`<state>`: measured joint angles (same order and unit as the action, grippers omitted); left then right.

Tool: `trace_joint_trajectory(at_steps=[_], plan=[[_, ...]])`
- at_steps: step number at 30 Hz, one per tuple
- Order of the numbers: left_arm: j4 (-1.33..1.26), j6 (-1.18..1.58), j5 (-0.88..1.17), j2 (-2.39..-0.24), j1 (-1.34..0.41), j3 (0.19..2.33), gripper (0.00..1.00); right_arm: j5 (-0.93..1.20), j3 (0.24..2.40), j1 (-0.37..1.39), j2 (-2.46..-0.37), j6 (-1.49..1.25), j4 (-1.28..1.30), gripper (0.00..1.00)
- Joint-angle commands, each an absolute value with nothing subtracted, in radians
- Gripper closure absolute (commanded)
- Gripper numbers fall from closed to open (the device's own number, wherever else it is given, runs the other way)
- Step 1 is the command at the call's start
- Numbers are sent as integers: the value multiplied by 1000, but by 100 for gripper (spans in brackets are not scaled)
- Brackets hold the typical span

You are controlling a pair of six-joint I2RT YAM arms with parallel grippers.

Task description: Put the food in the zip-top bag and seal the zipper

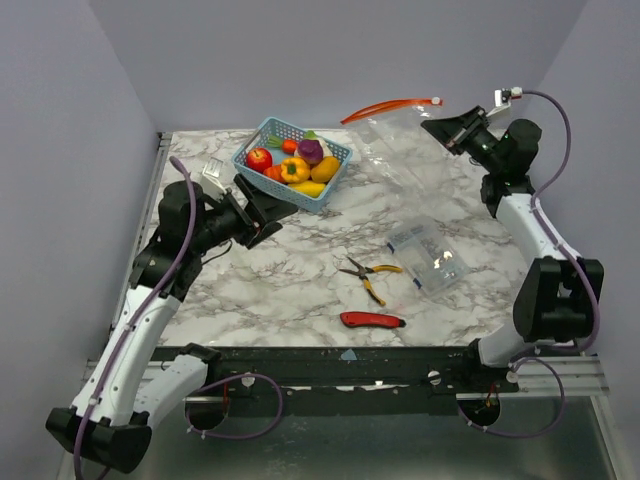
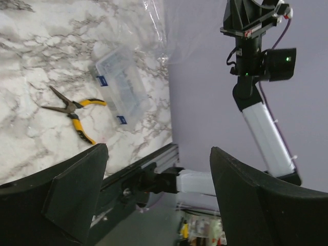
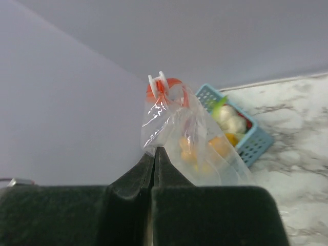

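Two arms work over a marble table, seen from above. The right gripper (image 1: 452,130) is clenched on the zip-top bag (image 1: 400,150), lifting one corner so the zipper (image 1: 390,106) arcs in the air while the rest hangs below. The left gripper (image 1: 270,215) sits just beside the blue basket (image 1: 330,190), which holds all the food (image 1: 295,165). The bag looks empty.

Left wrist view: the fingers (image 2: 77,189) are spread wide with nothing between them. Pliers (image 2: 72,110) and a clear case (image 2: 120,89) lie beyond.

Right wrist view: the jaws are pinched tight on a fold of plastic (orange shapes show through it, probably the basket behind).

Risks, as I judge them: held by one pinch, the mouth may sag shut, so a dropped fruit would bounce off. Smooth round toys may squirt from the fingers. A low reach could shove or tip the light basket.
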<state>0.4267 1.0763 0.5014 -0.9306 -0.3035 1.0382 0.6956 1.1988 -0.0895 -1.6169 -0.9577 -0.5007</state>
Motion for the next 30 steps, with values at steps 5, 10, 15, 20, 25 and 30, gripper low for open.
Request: trace_joint_trajectory(at_steps=[5,10,15,20,25,30], plan=[[592,1414,395,-714,-307,1046,21,519,1210,220,-1433,-800,-458,99],[797,1361,198,-638,-307,1165,25,322,1202,426,-1442,-784,-571,99],[891,1409,158,-634,-305,1169,22,64,1032,686,-1469,-583,-861,99],[950,1557,150,-673,-304,1167,21,-94,845,847,-1536,-457,-1118,99],[982,1594,129,-773,-296,1229,20,-145,725,913,-1549,-424,-1207,99],[943,1699,200,-836,-252,1162,23,-173,652,968,-1501,-368,-1207,99]])
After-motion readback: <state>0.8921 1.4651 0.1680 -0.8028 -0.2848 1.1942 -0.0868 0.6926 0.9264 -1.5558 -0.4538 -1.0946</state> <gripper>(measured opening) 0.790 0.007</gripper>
